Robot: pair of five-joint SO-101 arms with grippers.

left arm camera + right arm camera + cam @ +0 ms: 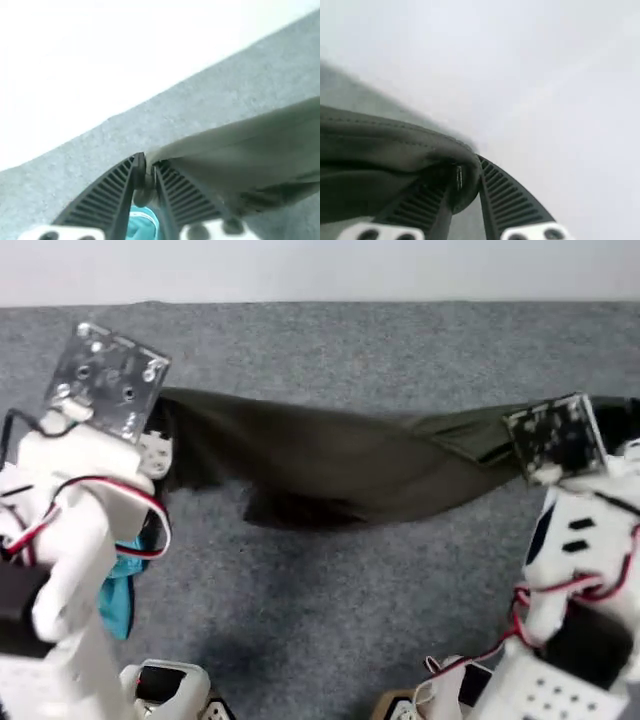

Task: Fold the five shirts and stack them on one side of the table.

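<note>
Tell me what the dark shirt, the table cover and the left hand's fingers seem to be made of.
Dark olive shirt: soft, thin knit fabric, likely cotton or a blend; matte, it sags and creases where it hangs. Table cover: grey felt or short carpet, by its fuzzy, speckled surface. Left hand fingers: black, ribbed, probably moulded plastic.

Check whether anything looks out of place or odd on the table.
Nothing damaged or spilled. The dark shirt hangs stretched between the left gripper and right gripper, sagging unevenly in the middle instead of lying flat. A teal cloth sits bunched beneath the left arm, partly hidden.
</note>
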